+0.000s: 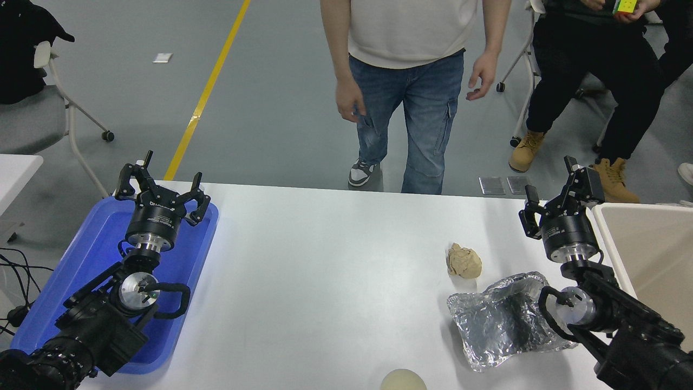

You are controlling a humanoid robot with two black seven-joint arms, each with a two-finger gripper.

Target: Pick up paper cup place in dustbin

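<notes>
Both arms idle, paper cup point(403, 380) untouched at near table edge.
Head view: right gripper point(557, 187) spread wide, empty, beside dustbin point(612, 238) rim; left gripper point(162, 181) spread wide over blue tray point(81, 254). Paper ball point(464, 261) and foil container point(503, 319) well apart from cup.

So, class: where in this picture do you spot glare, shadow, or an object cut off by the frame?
Head view: glare on the foil container; soft shadow beside the paper ball; the paper cup is cropped by the bottom edge.
</notes>
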